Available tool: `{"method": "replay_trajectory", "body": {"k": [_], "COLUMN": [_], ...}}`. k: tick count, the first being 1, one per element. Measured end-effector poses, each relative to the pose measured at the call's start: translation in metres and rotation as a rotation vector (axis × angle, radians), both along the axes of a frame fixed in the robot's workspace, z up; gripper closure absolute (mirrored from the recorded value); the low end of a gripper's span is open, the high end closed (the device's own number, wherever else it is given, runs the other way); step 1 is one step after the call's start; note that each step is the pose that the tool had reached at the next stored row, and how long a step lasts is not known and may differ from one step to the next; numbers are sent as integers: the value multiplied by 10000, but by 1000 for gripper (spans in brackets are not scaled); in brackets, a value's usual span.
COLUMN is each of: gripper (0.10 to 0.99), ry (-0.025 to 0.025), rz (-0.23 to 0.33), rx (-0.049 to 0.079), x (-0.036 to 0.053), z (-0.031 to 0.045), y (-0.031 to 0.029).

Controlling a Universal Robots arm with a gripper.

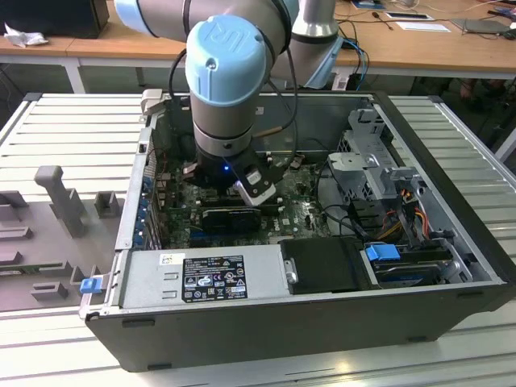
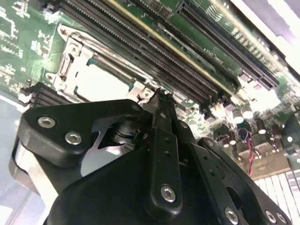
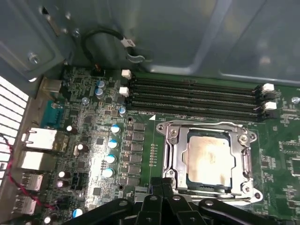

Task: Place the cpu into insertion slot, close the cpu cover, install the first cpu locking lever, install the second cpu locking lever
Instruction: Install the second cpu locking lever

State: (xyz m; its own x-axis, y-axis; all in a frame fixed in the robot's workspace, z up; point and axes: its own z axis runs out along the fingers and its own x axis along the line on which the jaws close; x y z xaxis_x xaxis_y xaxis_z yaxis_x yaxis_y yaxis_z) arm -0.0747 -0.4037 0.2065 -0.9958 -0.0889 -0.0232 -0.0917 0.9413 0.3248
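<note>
The cpu [image 3: 208, 161] lies flat inside the insertion slot [image 3: 176, 154], its pale face turned up, and the cpu cover [image 3: 243, 161] is already folded down around it as a silver frame. In the first wrist view the slot sits just beside the long memory slots [image 3: 192, 98] on the green board [image 3: 276, 154], and I take the slot as the landmark for the rest.

The gripper [image 2: 159, 101] hangs right at the edge of the slot, on the side away from the memory slots. In the second wrist view its black fingers meet in one narrow tip, so the jaws stand together with nothing between them. The tip points at the corner of the cover frame, where thin bright metal shows; whether it touches there I cannot tell.

In the exterior view the arm [image 1: 226, 64] reaches down into the open computer case [image 1: 451, 201], above the slot.

My judgement on handling: the chip is light, stiff and fragile, and its smooth face is slippery, so it is best held by its side edges only. The cover is thin sheet metal, stiff but easy to bend, and should be pushed on its frame. A locking lever, I think, is springy wire and needs firm, steady pressure near its free end.
</note>
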Motion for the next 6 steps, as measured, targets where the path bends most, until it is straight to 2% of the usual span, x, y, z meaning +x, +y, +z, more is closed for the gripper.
{"method": "replay_trajectory", "body": {"k": [6], "gripper": [980], "ry": [0], "rz": [0], "rx": [1], "x": [0], "z": [84], "y": [0]}}
